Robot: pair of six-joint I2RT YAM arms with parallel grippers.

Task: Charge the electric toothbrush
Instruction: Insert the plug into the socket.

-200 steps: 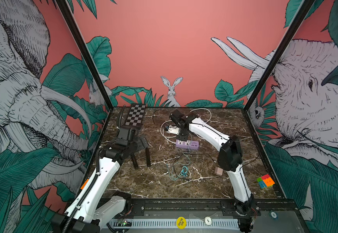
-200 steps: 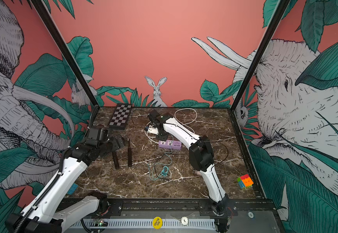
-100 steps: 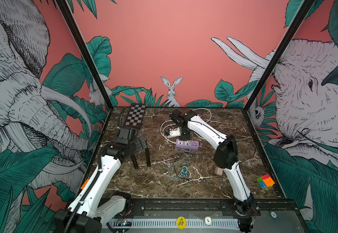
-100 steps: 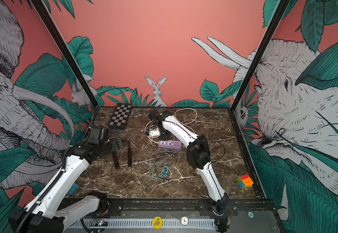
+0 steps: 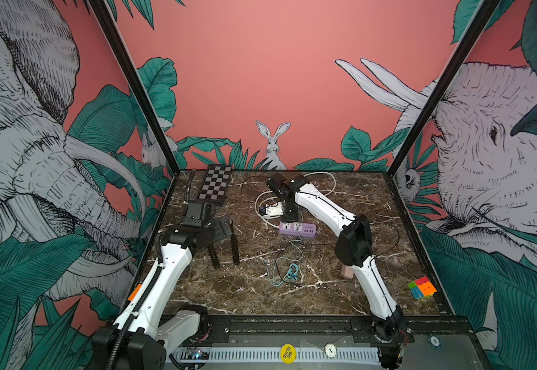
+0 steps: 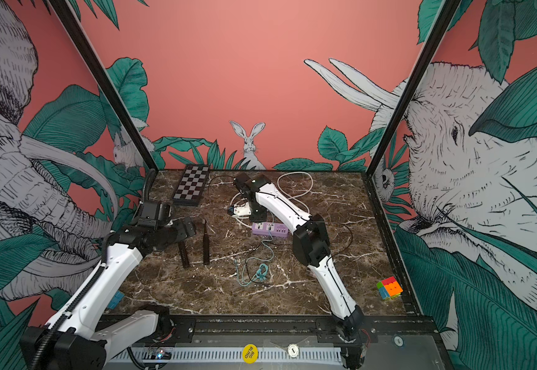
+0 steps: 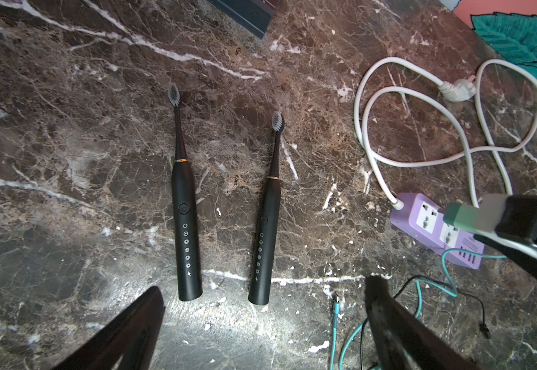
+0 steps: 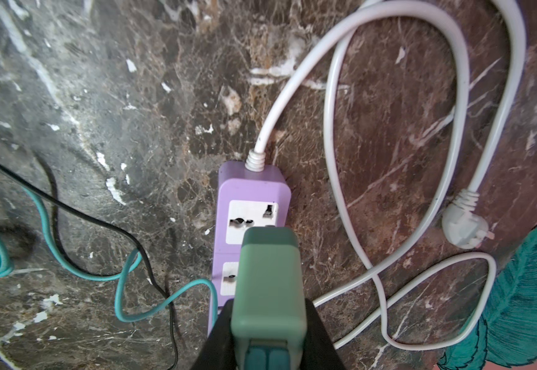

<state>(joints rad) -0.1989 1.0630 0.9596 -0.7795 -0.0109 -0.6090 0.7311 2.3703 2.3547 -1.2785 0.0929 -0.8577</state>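
Observation:
Two black electric toothbrushes [image 7: 185, 224] [image 7: 267, 230] lie side by side on the marble table, seen in a top view [image 5: 235, 246]. My left gripper [image 7: 264, 288] hovers open well above them, its fingers [image 7: 139, 320] straddling both; it is also in a top view [image 5: 222, 230]. My right gripper [image 8: 268, 307] is shut on a green charger block [image 8: 270, 282], held over the sockets of the purple power strip [image 8: 247, 198] [image 5: 297, 229]. A teal cable [image 7: 340, 320] [image 5: 288, 272] runs from the held charger block, over the strip, to a loose coil on the table.
The strip's white cord and plug [image 7: 456, 91] loop behind it. A chessboard [image 5: 214, 185] lies at the back left, and a colour cube [image 5: 422, 286] is near the right edge. A thin black cable [image 8: 84, 214] crosses the teal one. A pink block [image 5: 345, 272] sits by the right arm.
The right arm's elbow has drifted slightly left and the held charger block has sunk a little toward the strip. The left arm has barely shifted over the toothbrushes.

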